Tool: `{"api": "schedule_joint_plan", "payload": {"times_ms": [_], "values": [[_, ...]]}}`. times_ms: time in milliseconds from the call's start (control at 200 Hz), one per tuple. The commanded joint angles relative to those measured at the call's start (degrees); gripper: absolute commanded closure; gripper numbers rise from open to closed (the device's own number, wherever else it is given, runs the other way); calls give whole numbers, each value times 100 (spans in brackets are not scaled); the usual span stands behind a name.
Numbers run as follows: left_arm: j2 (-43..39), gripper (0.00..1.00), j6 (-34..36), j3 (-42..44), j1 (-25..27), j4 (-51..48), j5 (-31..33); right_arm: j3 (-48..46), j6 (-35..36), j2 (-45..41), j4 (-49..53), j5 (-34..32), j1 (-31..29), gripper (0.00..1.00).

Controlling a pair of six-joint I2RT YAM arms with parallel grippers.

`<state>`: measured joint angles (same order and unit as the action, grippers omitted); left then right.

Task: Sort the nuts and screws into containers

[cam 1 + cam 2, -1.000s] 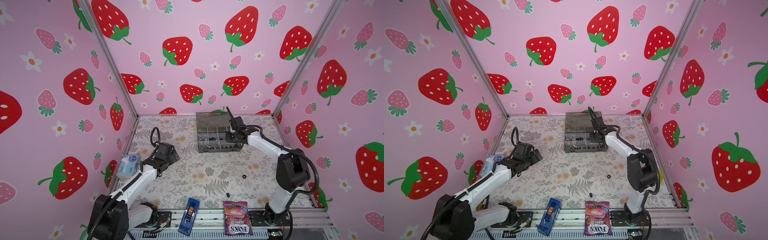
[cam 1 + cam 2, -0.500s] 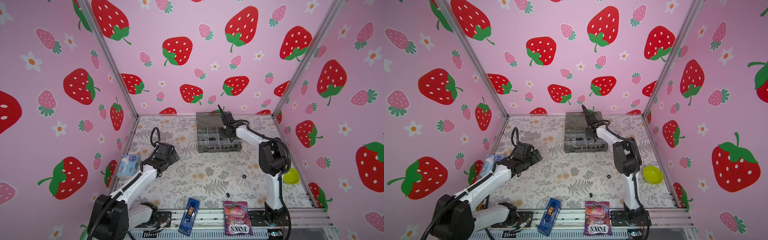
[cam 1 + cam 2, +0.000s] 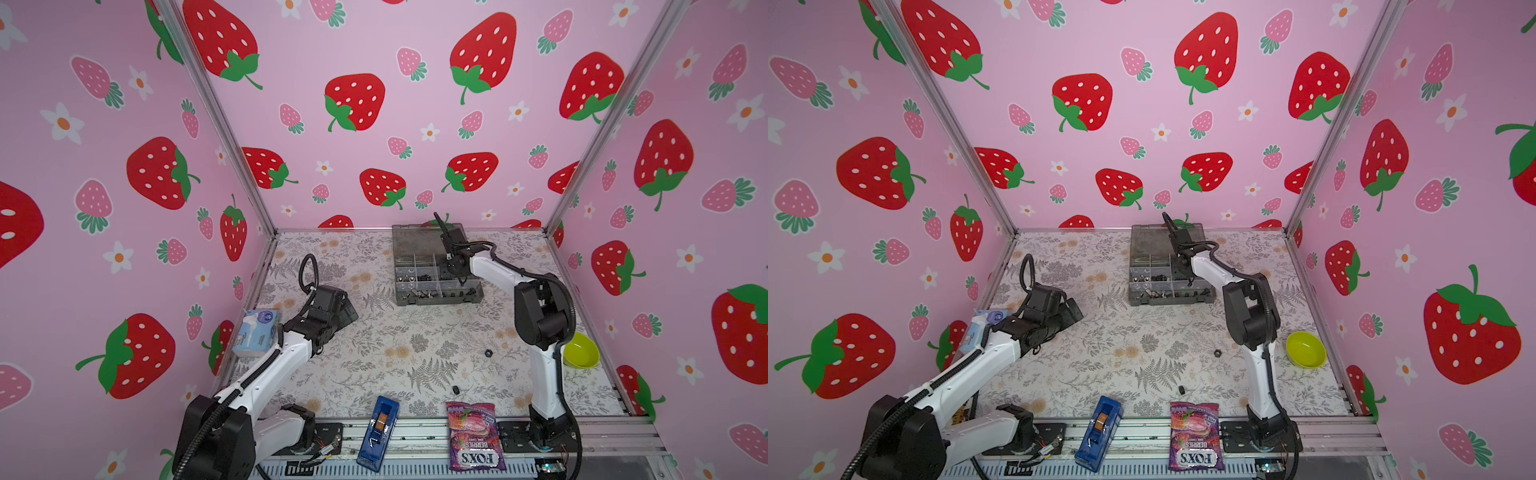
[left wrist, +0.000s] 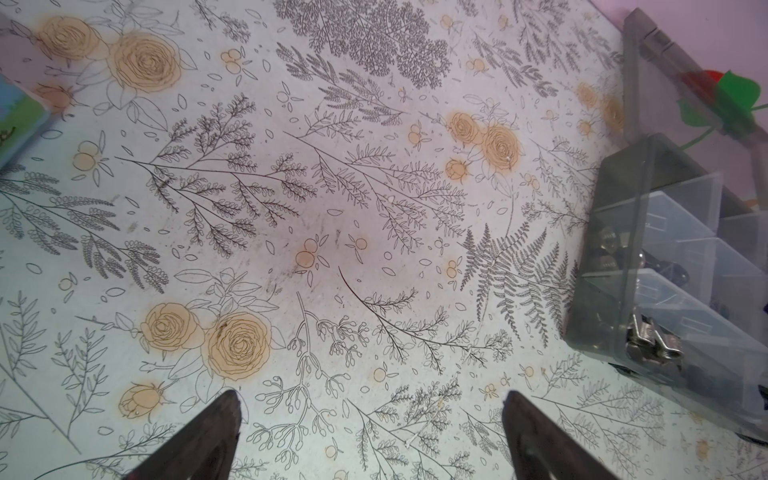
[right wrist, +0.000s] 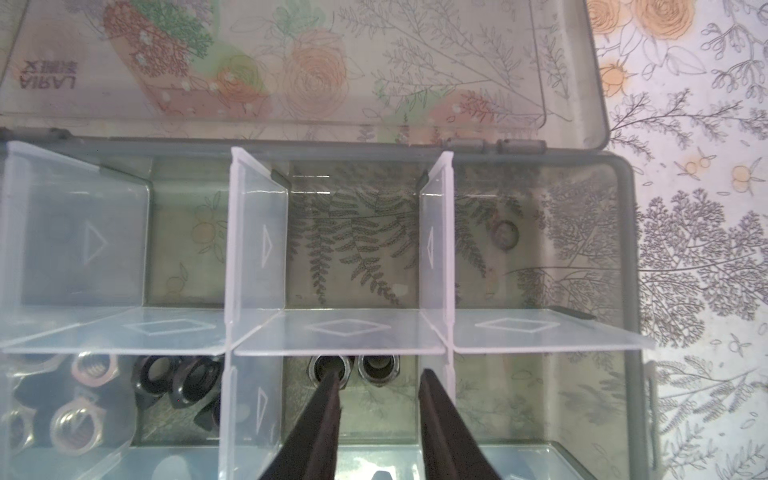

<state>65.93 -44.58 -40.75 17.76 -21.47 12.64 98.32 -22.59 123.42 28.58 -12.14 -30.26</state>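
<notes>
In both top views the box (image 3: 436, 300) (image 3: 1171, 300) is being shown open at the back of the counter (image 3: 395, 332). The right gripper (image 3: 455, 270) (image 3: 1183, 270) is being held over its middle cells, and the left gripper (image 3: 349, 311) low over bare counter, well apart from the box. A nut (image 3: 488, 353) and a black piece (image 3: 456, 389) are lying loose on the counter. In the left wrist view the left gripper (image 4: 370, 409) is being held wide open, with nothing between its fingers. In the right wrist view the right gripper (image 5: 380, 376) is being held partly open, gripping nothing, with its tips dipped into a cell (image 5: 353, 419) where two dark nuts (image 5: 379, 368) are lying side by side; one tip is overlapping one of them. Black nuts (image 5: 83, 399) are lying in the next cell, and silver nuts in the cell beyond.
</notes>
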Motion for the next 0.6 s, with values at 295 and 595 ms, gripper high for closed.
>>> {"api": "schedule_joint_plan", "payload": {"times_ms": [295, 595], "values": [[-40, 1, 37, -190, -25, -188, 134, -452, -95, -929, -86, 19, -41, 63], [-195, 1, 116, -141, -32, -234, 186, -2280, -616, -2581, -252, -89, -41, 60]]}}
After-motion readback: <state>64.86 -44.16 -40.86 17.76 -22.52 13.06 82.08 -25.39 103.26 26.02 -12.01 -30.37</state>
